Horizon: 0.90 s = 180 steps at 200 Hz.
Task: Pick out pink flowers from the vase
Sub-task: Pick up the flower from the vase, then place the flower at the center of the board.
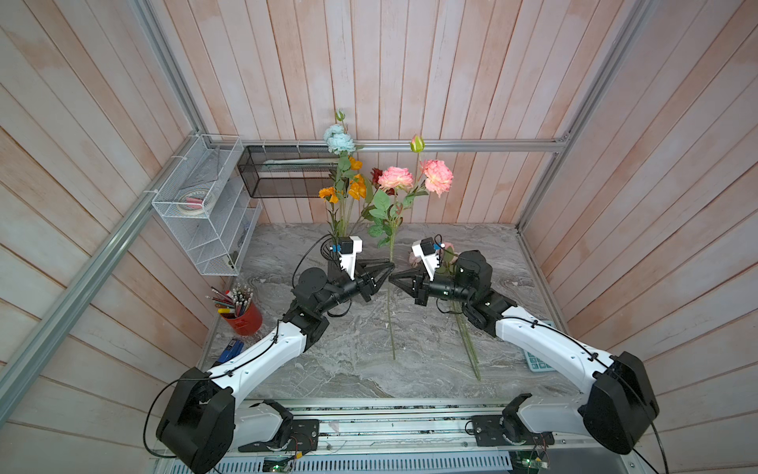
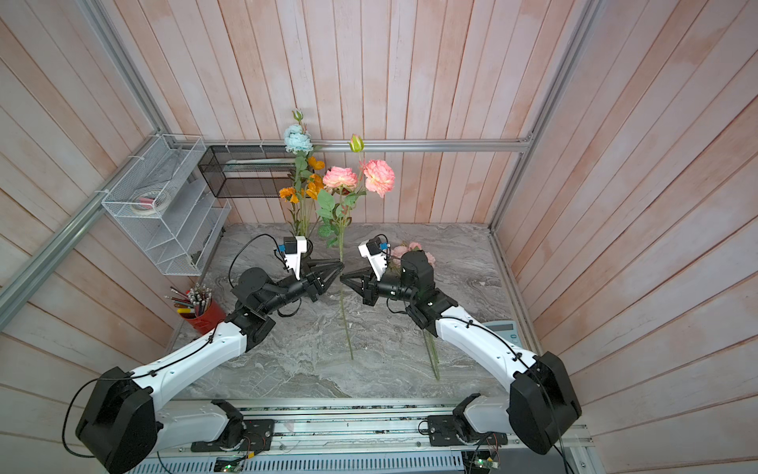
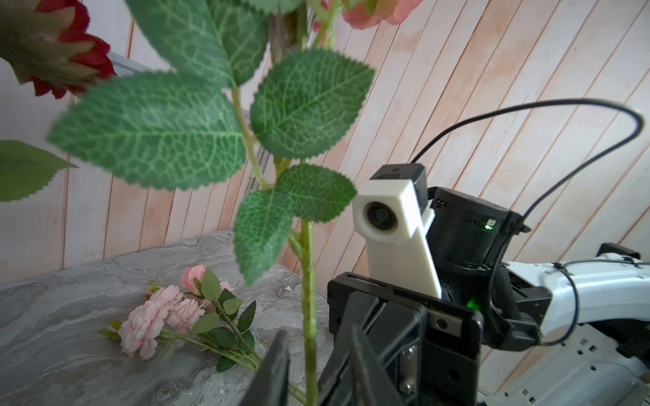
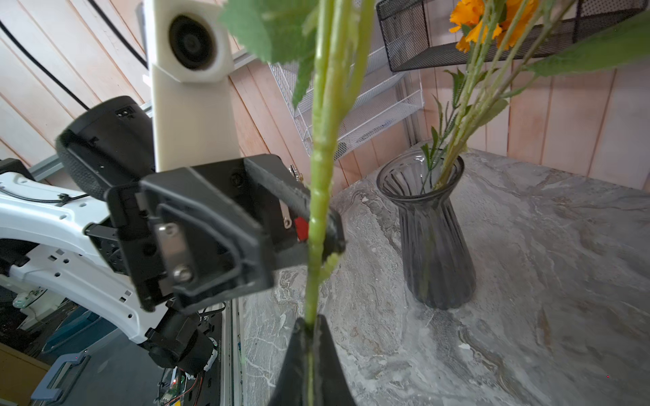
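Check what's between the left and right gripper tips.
The pink flower stem, upright: right gripper shut on it, left gripper open around it. Shows in both top views and both wrist views.

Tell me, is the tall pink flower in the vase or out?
Out. The right gripper holds the pink flower by its stem, apart from the vase.

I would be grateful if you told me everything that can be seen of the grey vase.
The vase is dark smoky-grey, see-through and ribbed lengthwise, glass by its look, with a flared rim, narrow waist and wider base. It stands upright on the marble-patterned table near the plank wall, holding thin green stalks, some bearing orange flowers, that lean against its rim. Nothing else is seen touching it.
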Motion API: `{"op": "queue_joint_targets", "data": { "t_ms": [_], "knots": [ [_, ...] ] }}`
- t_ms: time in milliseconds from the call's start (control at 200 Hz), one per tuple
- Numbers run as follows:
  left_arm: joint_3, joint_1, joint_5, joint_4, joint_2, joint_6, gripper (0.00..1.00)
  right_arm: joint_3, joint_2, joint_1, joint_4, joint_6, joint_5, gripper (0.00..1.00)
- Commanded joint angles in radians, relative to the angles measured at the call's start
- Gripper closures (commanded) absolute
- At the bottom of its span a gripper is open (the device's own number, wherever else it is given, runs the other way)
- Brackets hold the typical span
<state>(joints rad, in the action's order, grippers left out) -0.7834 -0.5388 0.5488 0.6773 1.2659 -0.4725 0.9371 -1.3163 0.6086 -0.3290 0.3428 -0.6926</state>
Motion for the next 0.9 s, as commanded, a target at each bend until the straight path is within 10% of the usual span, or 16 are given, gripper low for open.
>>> {"op": "queue_joint_targets", "data": {
  "t_ms": [0,30,330,565,895],
  "knots": [
    [-0.010,-0.003,0.003,-0.015,-0.022,0.027,0.15,0.019,0.039,-0.033,0.056,-0.012,0.056,1.00],
    [-0.012,-0.002,-0.001,-0.025,-0.026,0.036,0.00,0.019,0.047,-0.044,0.073,-0.012,0.060,1.00],
    [0.010,-0.013,-0.067,-0.167,-0.084,0.164,0.00,0.022,0.128,-0.193,0.326,-0.050,0.134,1.00],
    [0.000,-0.104,-0.346,-0.519,-0.154,0.460,0.00,0.064,0.078,-0.327,0.673,-0.135,0.258,1.00],
    [0.100,-0.116,-0.443,-0.549,-0.205,0.457,0.00,0.100,-0.088,-0.398,0.789,-0.199,0.339,1.00]
  ]
}}
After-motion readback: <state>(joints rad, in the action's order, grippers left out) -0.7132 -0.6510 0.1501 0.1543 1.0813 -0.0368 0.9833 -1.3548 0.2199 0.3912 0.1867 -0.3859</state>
